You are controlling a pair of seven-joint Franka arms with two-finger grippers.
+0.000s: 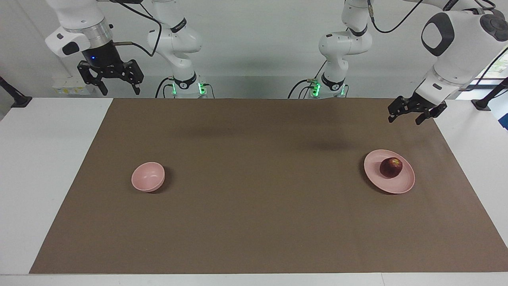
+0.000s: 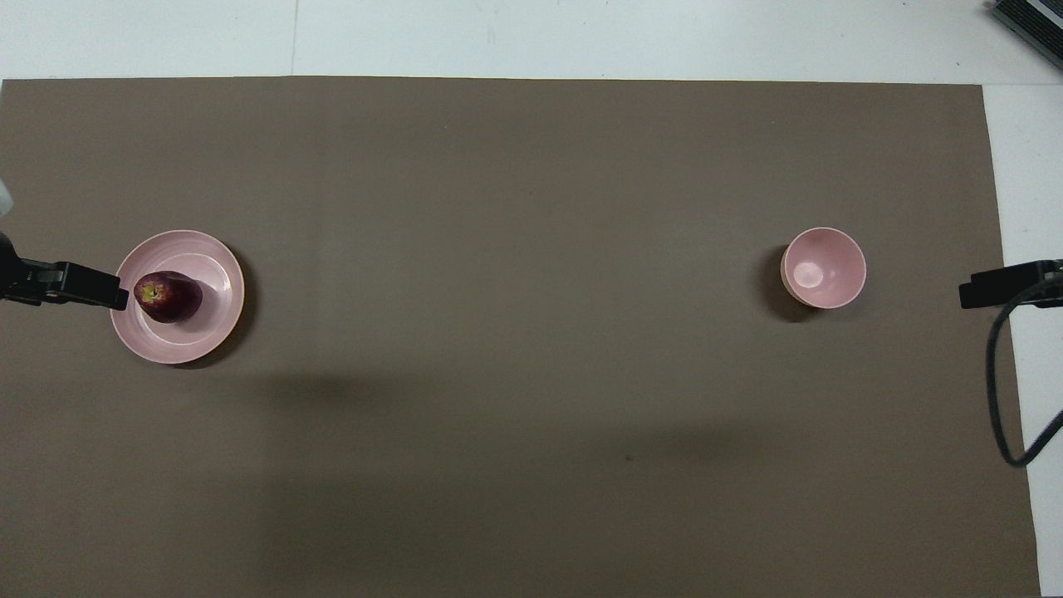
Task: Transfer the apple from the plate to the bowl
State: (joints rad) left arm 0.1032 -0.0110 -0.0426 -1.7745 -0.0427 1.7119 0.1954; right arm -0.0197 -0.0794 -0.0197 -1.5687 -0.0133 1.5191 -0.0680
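A small dark red apple [image 1: 391, 167] [image 2: 169, 296] lies on the flat pale pink plate [image 1: 397, 184] [image 2: 212, 320], toward the left arm's end of the brown mat. The small pale pink bowl [image 1: 143, 184] [image 2: 823, 267] stands empty toward the right arm's end. My left gripper [image 1: 405, 120] [image 2: 116, 292] hangs open in the air over the mat's end by the plate, touching nothing. High over the table's white edge at the other end, my right gripper [image 1: 120, 92] [image 2: 967, 295] waits open and holds nothing.
A brown mat [image 1: 254, 222] covers most of the white table [image 1: 39, 178]. A black cable [image 2: 1001, 390] loops down from the right arm at the mat's edge. A dark device corner [image 2: 1030, 21] shows at the table's corner farthest from the robots.
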